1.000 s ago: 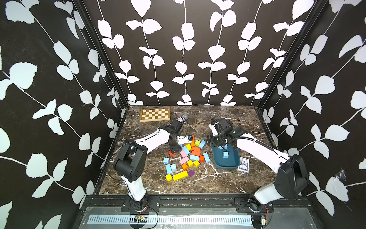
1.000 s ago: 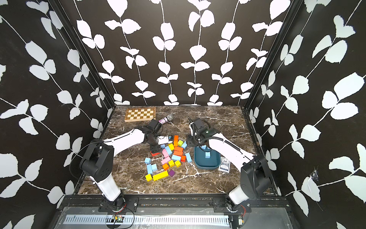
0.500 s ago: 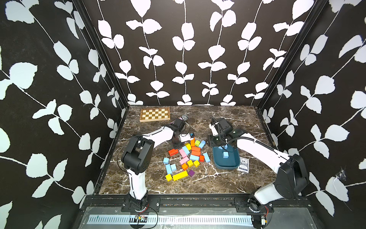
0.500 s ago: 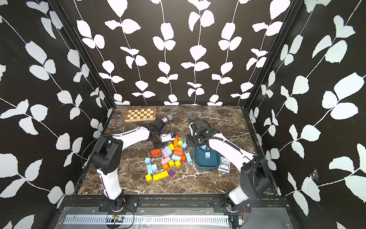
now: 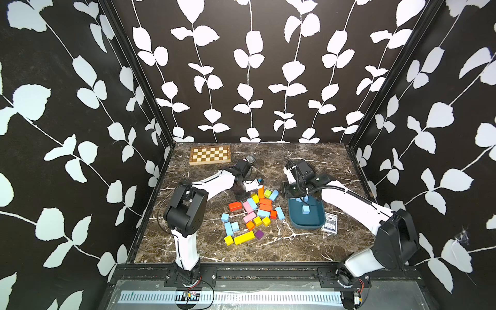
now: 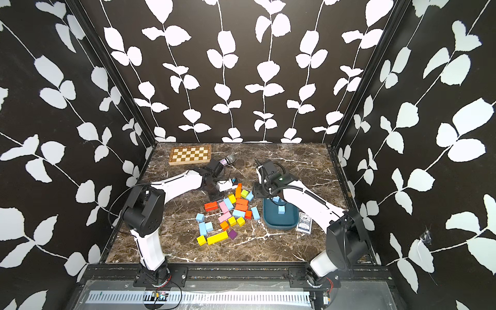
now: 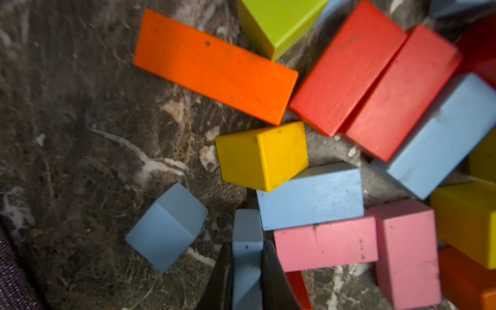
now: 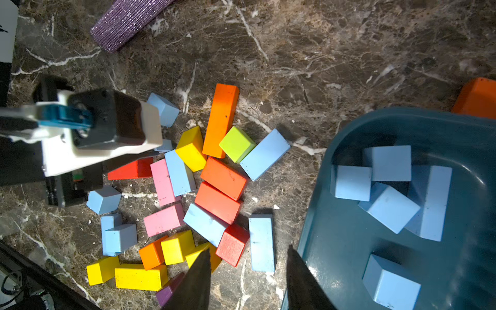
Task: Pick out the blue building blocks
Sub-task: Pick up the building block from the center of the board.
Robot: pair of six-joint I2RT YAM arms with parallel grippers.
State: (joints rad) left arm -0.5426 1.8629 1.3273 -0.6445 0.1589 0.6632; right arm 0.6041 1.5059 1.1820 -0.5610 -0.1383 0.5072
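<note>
The blue building blocks lie mixed into a coloured pile (image 5: 252,212) at mid-table. Several more sit in the dark teal tray (image 5: 308,226), seen close in the right wrist view (image 8: 389,206). My left gripper (image 7: 247,268) is at the pile's far edge, shut on a small blue block (image 7: 247,241) that is next to a blue bar. A loose blue cube (image 7: 166,228) lies just beside it. In both top views the arm's wrist hides this grip (image 5: 248,191). My right gripper (image 8: 249,251) hangs open and empty above a blue bar (image 8: 261,241), beside the tray's rim.
A chessboard (image 5: 210,155) lies at the back left. A purple glitter microphone (image 5: 249,159) rests behind my left wrist. A deck of cards (image 5: 329,222) sits to the right of the tray. Walls enclose the table on three sides.
My left gripper has gone from open to shut on the small blue block, and the left arm has shifted at the pile's far edge. The right arm has not moved.
</note>
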